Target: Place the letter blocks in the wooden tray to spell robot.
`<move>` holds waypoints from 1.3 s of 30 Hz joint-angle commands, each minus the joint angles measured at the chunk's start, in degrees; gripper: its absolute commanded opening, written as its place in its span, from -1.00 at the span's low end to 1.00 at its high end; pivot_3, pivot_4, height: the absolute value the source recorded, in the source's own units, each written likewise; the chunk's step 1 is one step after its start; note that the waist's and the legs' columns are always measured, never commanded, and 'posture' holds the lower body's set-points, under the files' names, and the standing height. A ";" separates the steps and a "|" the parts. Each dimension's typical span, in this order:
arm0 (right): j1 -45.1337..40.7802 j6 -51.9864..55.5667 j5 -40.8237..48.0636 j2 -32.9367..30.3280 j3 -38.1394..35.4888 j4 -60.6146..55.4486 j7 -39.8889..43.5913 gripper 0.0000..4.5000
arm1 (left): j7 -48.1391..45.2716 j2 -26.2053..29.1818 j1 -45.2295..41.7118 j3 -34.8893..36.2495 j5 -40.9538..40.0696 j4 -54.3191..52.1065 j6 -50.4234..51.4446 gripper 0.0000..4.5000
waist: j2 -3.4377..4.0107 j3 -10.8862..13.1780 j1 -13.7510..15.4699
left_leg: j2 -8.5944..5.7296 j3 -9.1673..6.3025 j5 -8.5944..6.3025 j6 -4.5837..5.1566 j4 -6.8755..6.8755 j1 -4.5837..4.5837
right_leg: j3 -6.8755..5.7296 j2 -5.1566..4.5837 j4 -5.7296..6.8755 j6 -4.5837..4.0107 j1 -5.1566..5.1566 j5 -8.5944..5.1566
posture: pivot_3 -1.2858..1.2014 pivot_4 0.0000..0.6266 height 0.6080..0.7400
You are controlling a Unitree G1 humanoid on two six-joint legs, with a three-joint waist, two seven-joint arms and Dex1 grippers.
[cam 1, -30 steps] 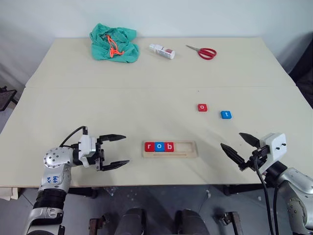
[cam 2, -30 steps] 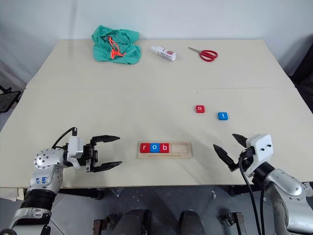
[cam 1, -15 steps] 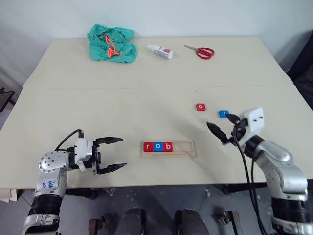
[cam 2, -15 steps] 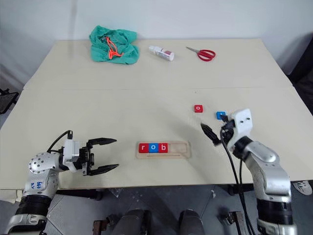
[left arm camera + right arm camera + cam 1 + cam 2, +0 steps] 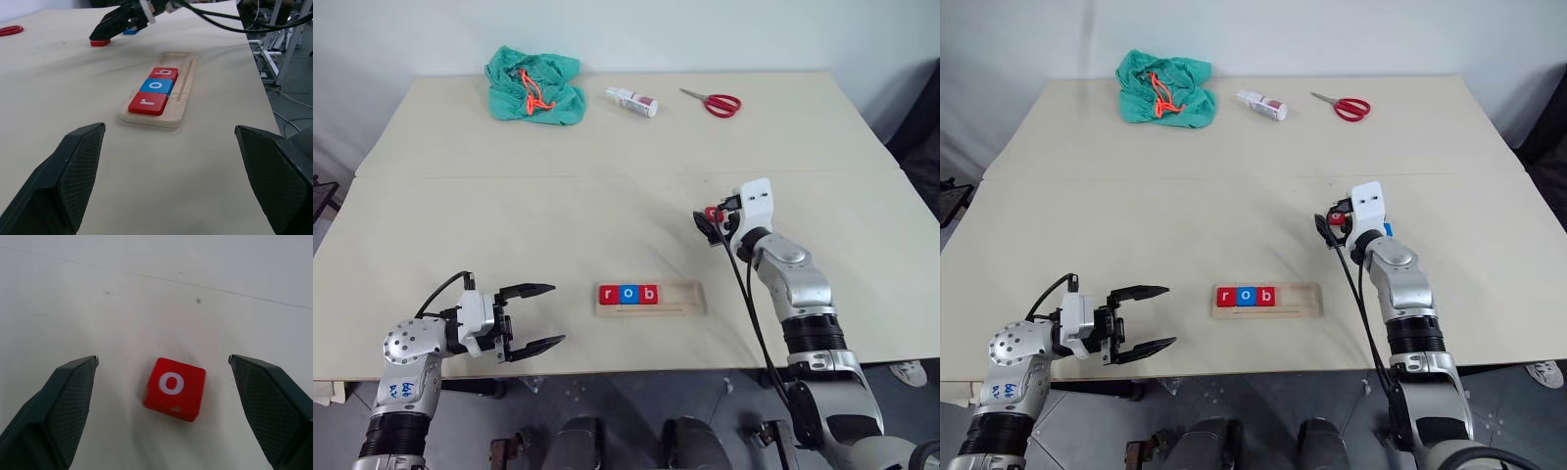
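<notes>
- A pale table (image 5: 607,206) carries the whole scene; a green cloth (image 5: 533,84), a bottle (image 5: 631,101) and scissors (image 5: 713,102) line its 12 o'clock edge.
- The tray (image 5: 674,299) lies near the 6 o'clock edge, its left slots filled with r, o, b (image 5: 628,294).
- The right gripper (image 5: 168,382), jaws wide, flanks the red o (image 5: 174,388), at 2 o'clock from the tray.
- The left gripper (image 5: 536,317), jaws wide, hangs at 9 o'clock from the tray.
</notes>
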 commanded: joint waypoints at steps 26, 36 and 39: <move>5.31 5.04 -0.05 4.65 -0.58 -13.91 -5.15 -0.35 | -0.54 0.89 -1.95 0.38 -1.04 -0.24 0.36 1.00 | 0.01 0.00 -0.07 | 0.00 -0.02 0.00 0.00 -0.02 0.02 | 0.04 0.00 0.08 0.00 -0.04 0.00 | 0.03 -0.52 1.00; 23.12 30.94 4.58 0.25 -4.18 -53.39 -7.56 -0.35 | -3.30 0.30 -3.38 0.44 -1.77 2.33 -0.53 1.00 | 0.02 0.00 0.29 | -0.02 -0.02 0.00 0.00 -0.04 0.00 | 0.07 -0.01 0.04 0.00 -0.02 0.00 | 0.03 -0.52 1.00; 26.66 36.82 4.23 0.57 -5.05 -60.69 -9.83 -0.35 | -4.94 0.21 -4.52 0.58 -2.87 3.48 -0.39 1.00 | 0.01 0.00 0.26 | -0.01 0.00 0.00 -0.01 -0.04 -0.01 | 0.09 -0.01 0.02 0.00 -0.02 0.00 | 0.03 -0.52 1.00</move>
